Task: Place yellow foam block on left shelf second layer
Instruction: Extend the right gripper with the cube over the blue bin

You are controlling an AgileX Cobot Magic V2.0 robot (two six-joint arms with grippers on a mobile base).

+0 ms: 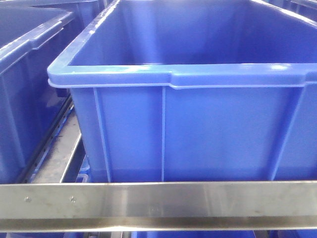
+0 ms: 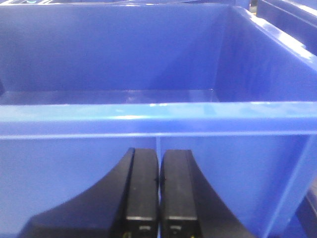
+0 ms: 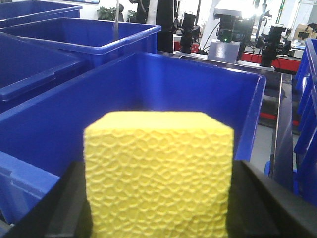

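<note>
Block look: a matte, cube-shaped yellow foam block (image 3: 158, 173) with a pebbled, cell-patterned front face, a crisp top edge and square corners; its top face is lit paler than the front
Block place: lower centre of the right wrist view, filling much of the frame, with the far wall of an open dark blue plastic bin (image 3: 208, 67) rising behind it
Right gripper (image 3: 158, 208): black fingers sit against the block's left and right sides, so the claw is clamped on it at the block's own width
Left gripper (image 2: 158, 198): black fingers meet at bottom centre of the left wrist view with only a hairline seam between them, gripping nothing
Edges by the left gripper: the thick glossy rim of a deep blue plastic crate (image 2: 158, 116) runs across mid-frame just above the fingertips, with its ribbed outer wall behind them
Open room: the crate's floor and inner walls show in the upper half of that view (all smooth blue)
Front view: a large ribbed blue plastic tote (image 1: 198, 79) fills the frame; a brushed steel shelf rail (image 1: 158, 198) crosses the bottom; a narrow gap at left separates the tote from a neighbouring blue plastic tub (image 1: 20, 99)
</note>
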